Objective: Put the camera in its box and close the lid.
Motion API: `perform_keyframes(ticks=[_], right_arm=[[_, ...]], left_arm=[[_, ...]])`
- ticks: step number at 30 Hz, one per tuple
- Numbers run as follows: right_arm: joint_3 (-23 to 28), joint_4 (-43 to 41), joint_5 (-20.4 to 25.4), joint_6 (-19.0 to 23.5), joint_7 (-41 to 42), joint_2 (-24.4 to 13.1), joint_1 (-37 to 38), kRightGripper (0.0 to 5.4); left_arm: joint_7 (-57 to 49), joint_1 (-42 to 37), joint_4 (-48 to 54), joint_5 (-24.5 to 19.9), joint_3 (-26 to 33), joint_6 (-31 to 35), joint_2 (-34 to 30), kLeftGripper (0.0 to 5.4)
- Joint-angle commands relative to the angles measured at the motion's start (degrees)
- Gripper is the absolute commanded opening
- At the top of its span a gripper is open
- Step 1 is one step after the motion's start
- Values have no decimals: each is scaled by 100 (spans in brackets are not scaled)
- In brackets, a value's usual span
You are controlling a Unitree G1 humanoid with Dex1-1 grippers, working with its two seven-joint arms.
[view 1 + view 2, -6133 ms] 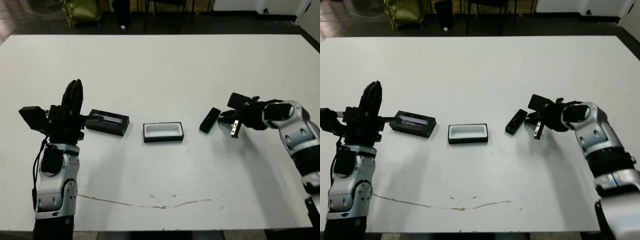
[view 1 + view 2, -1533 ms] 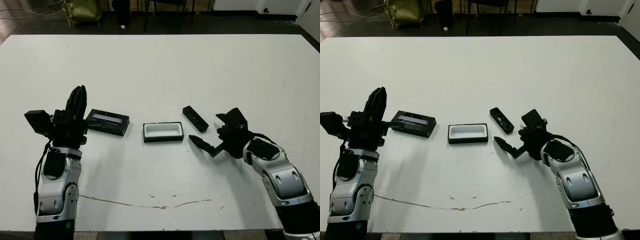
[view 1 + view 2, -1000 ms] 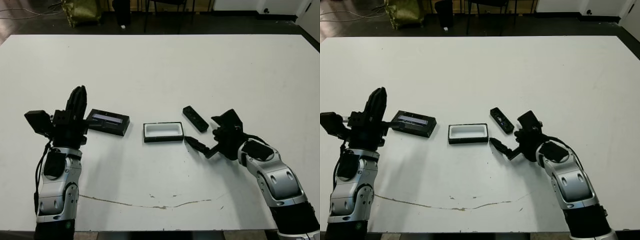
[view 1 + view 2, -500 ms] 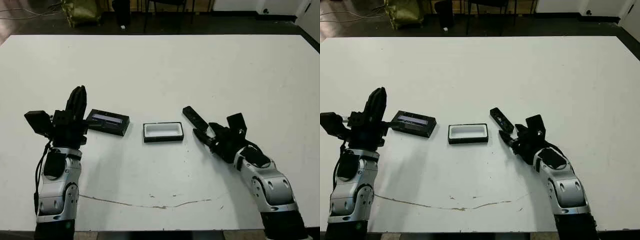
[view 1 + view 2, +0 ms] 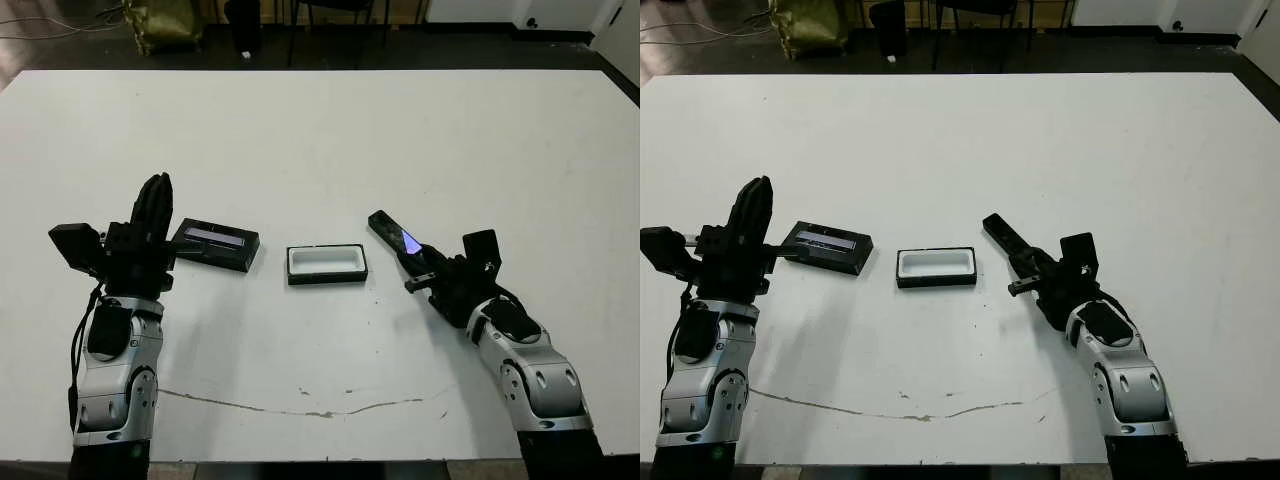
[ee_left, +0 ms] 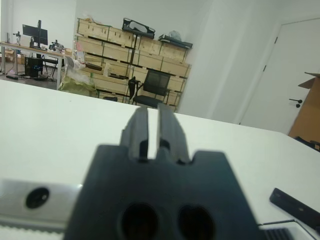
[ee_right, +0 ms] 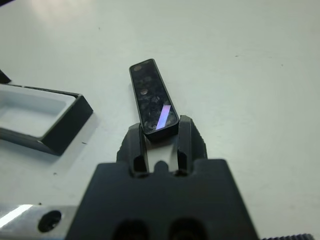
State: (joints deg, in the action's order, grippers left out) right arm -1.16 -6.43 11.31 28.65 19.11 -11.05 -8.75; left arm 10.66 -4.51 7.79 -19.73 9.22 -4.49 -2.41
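Note:
The camera (image 5: pixel 390 232), a slim black bar with a purplish glint, lies at an angle just right of the box (image 5: pixel 327 278), a small black tray with a white lining. My right gripper (image 5: pixel 415 262) is shut on the camera's near end. In the right wrist view its fingers (image 7: pixel 186 140) press both sides of the camera (image 7: pixel 153 102), with the box (image 7: pixel 60 131) beside it. The lid (image 5: pixel 214 244), a black slab with a pale strip, rests left of the box. My left gripper (image 5: pixel 152 200) points roughly level beside the lid, shut with nothing in it.
A thin dark crack line (image 5: pixel 300 408) runs across the white table (image 5: pixel 330 130) near its front edge. Beyond the far edge are a dark floor and chair legs (image 5: pixel 300 20). The left wrist view shows shelves of crates and an office chair (image 6: pixel 152 87).
My right gripper has swung in from beside the box to the camera's near end and closed on it. The camera has shifted slightly and now shows its purple glint. The left arm is still.

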Motion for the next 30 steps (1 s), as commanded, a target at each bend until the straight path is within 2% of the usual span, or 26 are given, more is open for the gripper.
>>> perform_keyframes(ticks=[1,8,10,14,20,25,30], right_arm=[[13,37,-25,-17,133,-201,-36,4],[307,140,199,15,441,-454,-445,4],[515,324,484,35,694,-500,-666,4],[759,850,986,441,1268,-834,-1313,4],[560,1466,948,432,1902,-1287,-2106,4],[87,2240,708,49,2845,-1586,-2787,4],[-559,2997,122,-817,3809,-1760,-3410,4]], left_arm=[[19,81,-87,25,4,34,-25,0],[1,80,-67,36,-4,69,-29,0],[-20,77,-44,18,-5,122,-25,0],[4,59,-66,46,-14,88,-41,0],[-45,54,-45,88,-32,114,-31,0],[8,37,-102,71,-24,34,-31,0],[-28,69,-52,70,-17,95,-40,0]])
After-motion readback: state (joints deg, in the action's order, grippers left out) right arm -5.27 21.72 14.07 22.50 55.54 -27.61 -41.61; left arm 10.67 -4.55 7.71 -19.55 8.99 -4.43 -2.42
